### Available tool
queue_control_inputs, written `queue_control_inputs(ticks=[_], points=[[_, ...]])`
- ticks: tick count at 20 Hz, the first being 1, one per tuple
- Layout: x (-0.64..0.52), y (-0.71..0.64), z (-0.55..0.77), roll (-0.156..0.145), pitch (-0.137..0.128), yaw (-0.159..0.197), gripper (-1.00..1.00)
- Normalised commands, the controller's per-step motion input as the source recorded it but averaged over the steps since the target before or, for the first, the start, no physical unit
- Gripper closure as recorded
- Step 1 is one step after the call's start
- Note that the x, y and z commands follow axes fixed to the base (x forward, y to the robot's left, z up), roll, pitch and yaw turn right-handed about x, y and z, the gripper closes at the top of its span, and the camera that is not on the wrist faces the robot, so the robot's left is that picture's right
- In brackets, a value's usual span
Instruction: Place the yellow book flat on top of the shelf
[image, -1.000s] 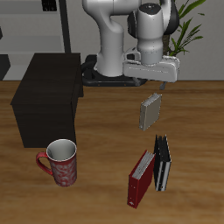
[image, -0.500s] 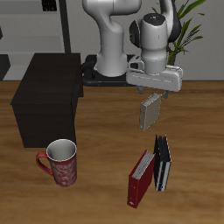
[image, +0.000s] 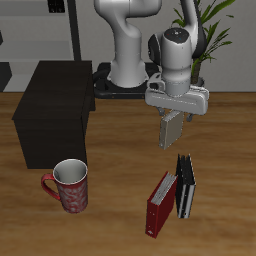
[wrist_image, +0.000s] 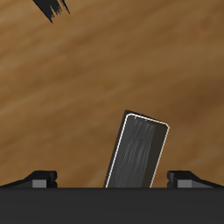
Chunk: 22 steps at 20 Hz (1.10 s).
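**Yellow book standing on the table, shelf top bare**

Since the earlier pictures the arm has been turned and brought a little lower, so that the gripper (image: 172, 112) now sits right over the yellow book's upper edge, where a second ago it stood higher and off to one side; the book itself has hardly shifted.

In the exterior view, the yellow book (image: 171, 130) is seen standing upright on the table (image: 110, 215), its top end hidden between the gripper's fingers. The fingers are open around that top end, with more than the book's thickness between them. The shelf (image: 55, 110) stands well apart from the book, across the table, and nothing lies on its flat top. A red mug (image: 68, 186) is set on the table in front of the shelf, nearer the front edge. In front of the standing book, a red book (image: 160, 204) and a black book (image: 186, 186) stand side by side on the table, the red one leaning.

In the wrist view, the yellow book (wrist_image: 138, 151) is shown as a grey, pale-edged slab reaching away from the camera over the wooden table (wrist_image: 87, 79), tilted to one side. Two dark fingertips (wrist_image: 42, 178) are seen at either side of the frame. A small dark shape at the far edge cannot be made out.
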Motion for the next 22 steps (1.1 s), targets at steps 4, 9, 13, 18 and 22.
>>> queue_control_inputs(ticks=[4, 9, 13, 18, 22], points=[[0.1, -0.09, -0.15, -0.012, 0.031, -0.008, -1.0], [0.09, -0.11, -0.17, -0.004, 0.024, -0.011, -1.0], [0.09, -0.08, -0.11, -0.001, 0.029, -0.014, 1.0], [0.03, -0.13, 0.03, -0.01, 0.012, -0.009, 1.0], [0.02, -0.11, 0.14, -0.002, -0.011, 0.01, 1.0]])
